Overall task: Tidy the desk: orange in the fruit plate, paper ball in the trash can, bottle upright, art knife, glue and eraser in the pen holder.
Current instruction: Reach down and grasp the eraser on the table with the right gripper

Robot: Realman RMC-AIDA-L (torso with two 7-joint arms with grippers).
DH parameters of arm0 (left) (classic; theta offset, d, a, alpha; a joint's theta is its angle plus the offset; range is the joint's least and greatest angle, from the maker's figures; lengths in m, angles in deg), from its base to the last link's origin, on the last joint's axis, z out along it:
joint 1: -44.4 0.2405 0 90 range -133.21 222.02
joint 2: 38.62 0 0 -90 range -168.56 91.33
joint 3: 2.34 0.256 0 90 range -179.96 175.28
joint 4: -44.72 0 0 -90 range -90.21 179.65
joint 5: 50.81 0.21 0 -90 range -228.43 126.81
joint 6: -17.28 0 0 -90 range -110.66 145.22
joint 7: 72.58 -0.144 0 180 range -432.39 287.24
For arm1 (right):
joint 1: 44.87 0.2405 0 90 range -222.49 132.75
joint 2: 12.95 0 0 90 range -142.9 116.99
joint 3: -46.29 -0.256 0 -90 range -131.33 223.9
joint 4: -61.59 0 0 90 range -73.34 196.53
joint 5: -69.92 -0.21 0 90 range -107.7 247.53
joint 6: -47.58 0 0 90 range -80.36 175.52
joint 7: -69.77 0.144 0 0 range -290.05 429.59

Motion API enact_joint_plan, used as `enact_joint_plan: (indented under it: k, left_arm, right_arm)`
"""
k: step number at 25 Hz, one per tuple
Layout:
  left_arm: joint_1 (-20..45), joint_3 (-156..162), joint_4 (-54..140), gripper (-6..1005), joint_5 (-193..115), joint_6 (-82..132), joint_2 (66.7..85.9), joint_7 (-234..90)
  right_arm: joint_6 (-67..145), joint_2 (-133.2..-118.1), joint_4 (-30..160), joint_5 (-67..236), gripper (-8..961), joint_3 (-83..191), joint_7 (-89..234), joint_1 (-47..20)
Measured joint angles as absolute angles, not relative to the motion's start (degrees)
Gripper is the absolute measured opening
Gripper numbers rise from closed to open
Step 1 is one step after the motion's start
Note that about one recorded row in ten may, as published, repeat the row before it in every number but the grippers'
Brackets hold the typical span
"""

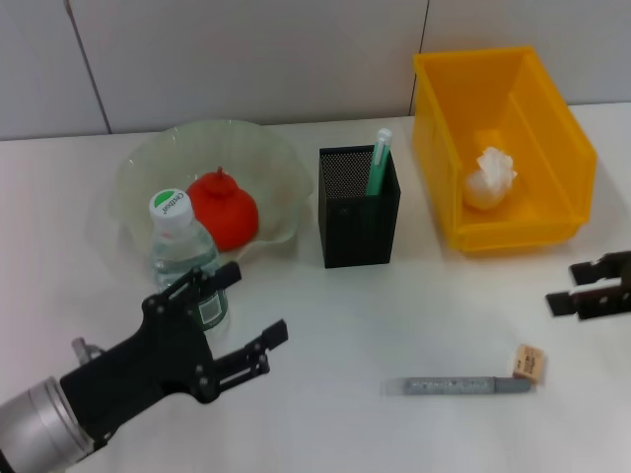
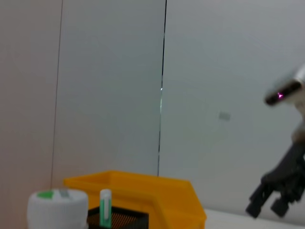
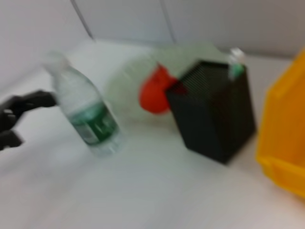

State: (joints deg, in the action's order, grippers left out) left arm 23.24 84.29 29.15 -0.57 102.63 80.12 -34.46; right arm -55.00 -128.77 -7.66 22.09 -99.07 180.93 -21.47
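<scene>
Two grippers over the desk, left gripper (image 1: 253,305) jaws apart just beside upright bottle (image 1: 184,258), right gripper (image 1: 558,286) jaws apart near eraser (image 1: 529,363) and art knife (image 1: 456,385).

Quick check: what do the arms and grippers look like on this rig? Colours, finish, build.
The left gripper is matte black, with two slim fingers on a blocky black housing with visible screws. Behind it sits a brushed silver cylindrical wrist section. The right gripper is the same matte black with squared finger ends; only its tip shows at the head view's edge. No cables or markings are visible on either.
</scene>
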Motion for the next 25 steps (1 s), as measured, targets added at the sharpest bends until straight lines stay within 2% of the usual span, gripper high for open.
enact_joint_plan:
  k: [4,8,13,17,25]
  left_arm:
    - [23.76,84.17,31.52,859,-1.07,101.49,80.44,-37.84]
    - [23.88,84.14,31.82,859,-1.5,100.79,80.5,-37.73]
    - [23.77,84.14,31.88,859,-1.69,100.67,80.38,-37.67]
    - [23.45,84.14,31.91,859,-1.77,100.08,80.33,-37.32]
    - [23.31,84.14,31.97,859,-1.95,99.3,80.4,-37.07]
  right_arm:
    - [-57.27,-127.01,-16.06,30.08,770,-90.82,198.23,-17.94]
    - [-58.83,-126.87,-19.96,36.29,770,-82.41,206.06,-15.25]
    - [-58.45,-128.18,-22.0,39.52,771,-70.52,202.2,-14.5]
    - [-56.14,-129.91,-24.89,42.32,771,-64.53,195.68,-15.33]
    - [-52.54,-131.26,-23.42,47.15,770,-62.11,193.71,-15.47]
